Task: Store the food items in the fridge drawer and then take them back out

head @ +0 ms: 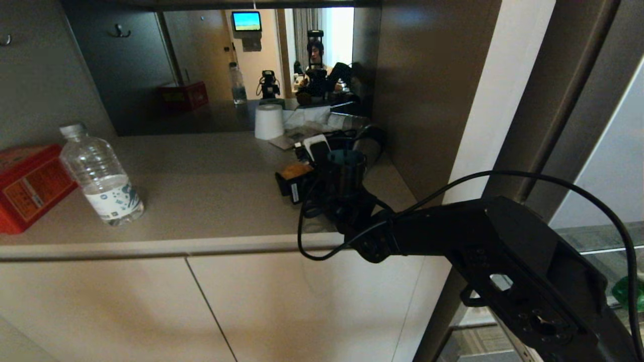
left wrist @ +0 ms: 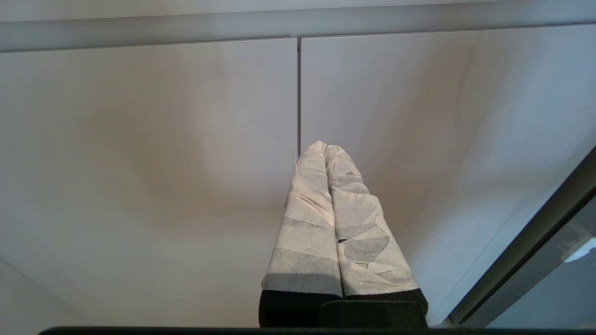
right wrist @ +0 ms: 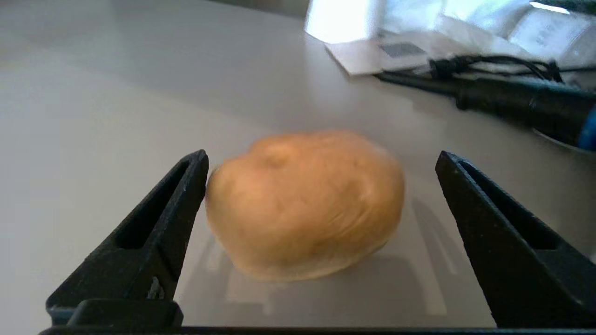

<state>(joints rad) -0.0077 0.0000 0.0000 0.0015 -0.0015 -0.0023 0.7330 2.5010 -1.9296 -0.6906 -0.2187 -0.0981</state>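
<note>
Presently catalogued: one tan-brown potato, lying on the beige tabletop, flanked by the right gripper, whose jaws stand wide apart with one black finger at or nearly at its side, the other clear of it. Green bell pepper: only a glimpse low beside the fridge, probably in the fridge drawer. Left gripper: parked, jaws pressed together, facing the beige cabinet doors. Also on the tabletop: paper roll, water bottle, red box, cables. Step judged: either potato pickup for storing or just-released return; if the former, next closing squarely on the potato.
</note>
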